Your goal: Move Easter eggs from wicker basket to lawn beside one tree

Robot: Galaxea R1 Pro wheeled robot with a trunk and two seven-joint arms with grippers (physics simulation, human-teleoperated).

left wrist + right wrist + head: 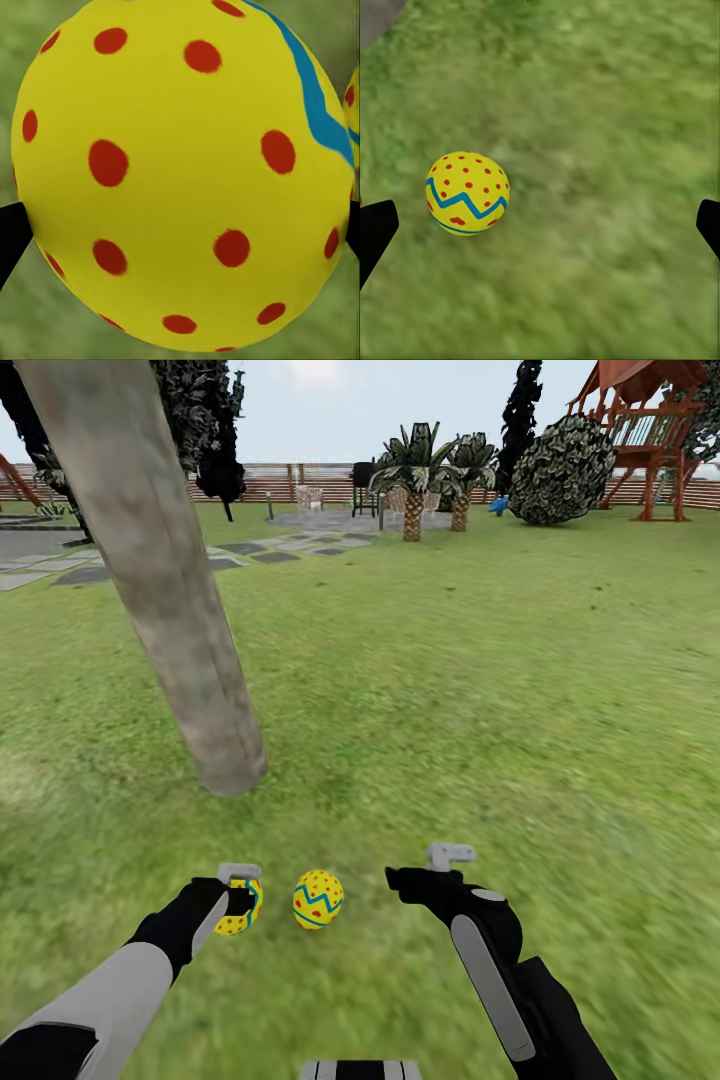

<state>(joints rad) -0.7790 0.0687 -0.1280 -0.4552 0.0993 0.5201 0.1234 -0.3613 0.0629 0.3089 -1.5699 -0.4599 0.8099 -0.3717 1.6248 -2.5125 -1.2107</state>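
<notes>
The lawn (480,690) is flat, mottled green grass running back to a grey stepping-stone path (250,550). One Easter egg (318,899), yellow with red dots and a blue zigzag band, lies on the grass in front of the tree (215,730), whose pale leaning trunk rises from the turf.

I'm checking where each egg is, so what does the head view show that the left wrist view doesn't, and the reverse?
Head view alone: the tree trunk and the right gripper open above the lawn. Left wrist view alone: the held egg close up, red dots across its yellow shell, dark fingertips at both sides. Shared: that held egg, a second egg beside it and grass.
</notes>
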